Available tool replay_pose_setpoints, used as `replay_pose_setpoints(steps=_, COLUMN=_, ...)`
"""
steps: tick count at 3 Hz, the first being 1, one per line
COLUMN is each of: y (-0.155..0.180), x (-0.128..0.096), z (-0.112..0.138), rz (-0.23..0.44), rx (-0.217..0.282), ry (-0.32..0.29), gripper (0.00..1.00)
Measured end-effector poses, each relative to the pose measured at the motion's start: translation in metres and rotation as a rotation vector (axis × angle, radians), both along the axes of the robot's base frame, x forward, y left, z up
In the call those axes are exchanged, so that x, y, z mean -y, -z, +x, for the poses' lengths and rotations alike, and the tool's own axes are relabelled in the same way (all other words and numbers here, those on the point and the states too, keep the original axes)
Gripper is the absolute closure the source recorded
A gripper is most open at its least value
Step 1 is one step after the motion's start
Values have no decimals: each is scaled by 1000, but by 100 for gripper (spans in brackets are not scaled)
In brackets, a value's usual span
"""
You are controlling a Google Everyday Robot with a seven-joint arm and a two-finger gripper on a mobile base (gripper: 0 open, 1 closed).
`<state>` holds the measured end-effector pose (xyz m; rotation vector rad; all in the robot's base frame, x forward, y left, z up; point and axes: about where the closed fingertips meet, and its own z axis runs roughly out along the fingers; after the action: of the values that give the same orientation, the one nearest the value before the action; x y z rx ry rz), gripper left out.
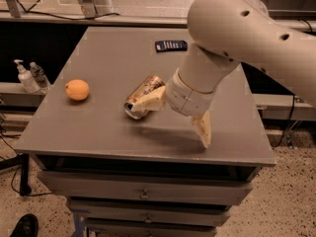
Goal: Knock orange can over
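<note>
The orange can (144, 95) lies on its side near the middle of the grey table (98, 132), its silver top facing the front left. My gripper (175, 118) hangs over the table just right of the can and is open. One cream finger (147, 101) rests against the can's side; the other finger (203, 128) points down toward the table's front, well apart from the can. The big cream arm fills the upper right.
A round orange fruit (77, 89) sits at the table's left. A dark flat device (171, 45) lies at the back. Two bottles (29, 76) stand on a ledge to the left. Drawers run below the table's front edge.
</note>
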<state>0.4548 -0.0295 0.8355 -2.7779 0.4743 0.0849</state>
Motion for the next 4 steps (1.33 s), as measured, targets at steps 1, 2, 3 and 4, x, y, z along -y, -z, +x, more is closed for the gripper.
replay_pose_setpoints(steps=1, y=4, x=-4, z=-3, rz=-32, rx=14, ry=-35, gripper=0)
replay_pose_setpoints(steps=2, y=6, x=-5, z=-2, rz=-49, rx=26, ry=-47, gripper=0)
replay_pose_setpoints(steps=3, y=6, x=-4, z=1, rz=-55, rx=33, ry=-42, gripper=0)
replay_pose_setpoints(steps=4, y=3, x=-1, z=10, rz=-45, rx=29, ry=-10, gripper=0)
